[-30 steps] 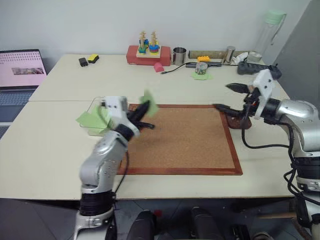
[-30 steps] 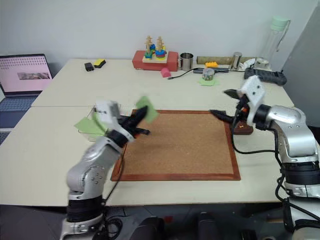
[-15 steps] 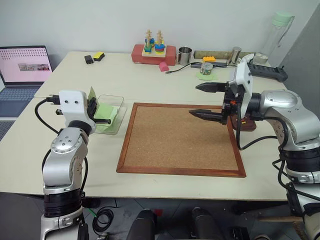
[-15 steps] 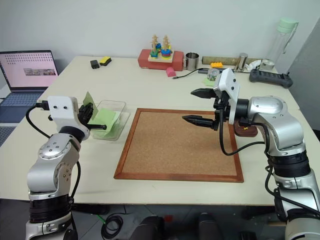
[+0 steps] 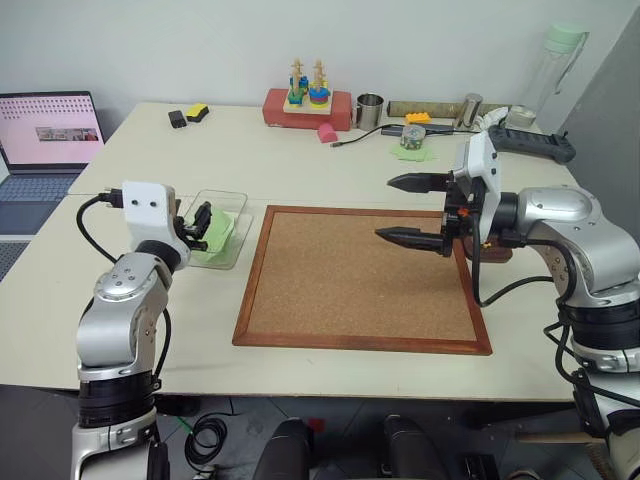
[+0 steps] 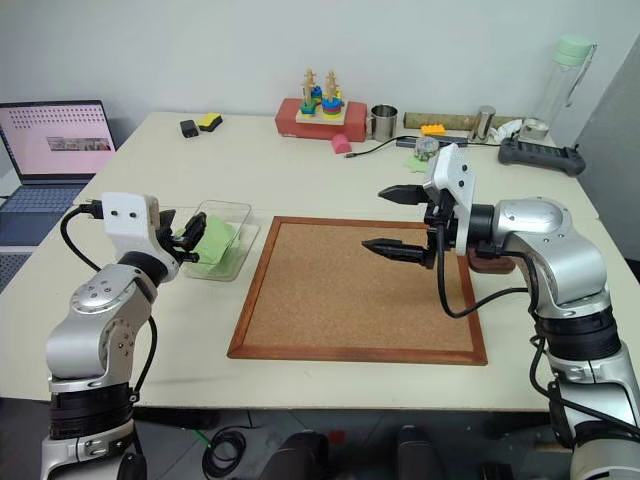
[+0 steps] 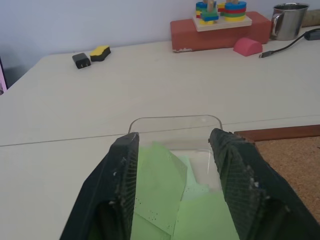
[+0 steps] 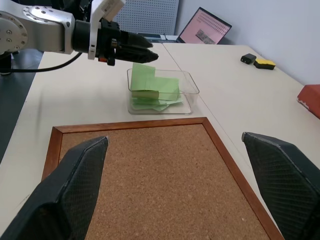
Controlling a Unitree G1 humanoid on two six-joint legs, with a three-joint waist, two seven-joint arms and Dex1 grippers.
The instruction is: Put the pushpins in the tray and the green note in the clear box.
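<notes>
The clear box (image 5: 224, 196) stands on the table left of the corkboard, with green paper slips in it. My left gripper (image 5: 200, 222) is at the box's near-left edge, open. The green note (image 7: 160, 180) lies loose in the box between and below its fingers (image 7: 122, 165). My right gripper (image 5: 385, 208) hovers open over the right part of the corkboard, pointing left, holding nothing. The tray (image 5: 497, 251), a dark brown dish, sits just right of the corkboard and is mostly hidden behind the right wrist. The pushpins are too small to make out.
A wooden-framed corkboard (image 5: 360, 285) fills the table's middle. A laptop (image 5: 45, 135) stands at far left. Along the back edge are a red block with stacking rings (image 5: 305, 100), a metal cup (image 5: 370, 108), a cable, a power strip (image 5: 535, 143) and a bottle (image 5: 555, 65).
My left gripper swung left from over the corkboard to the clear box, then opened; the green note left its fingers and lies in the box. My right gripper shifted slightly left.
</notes>
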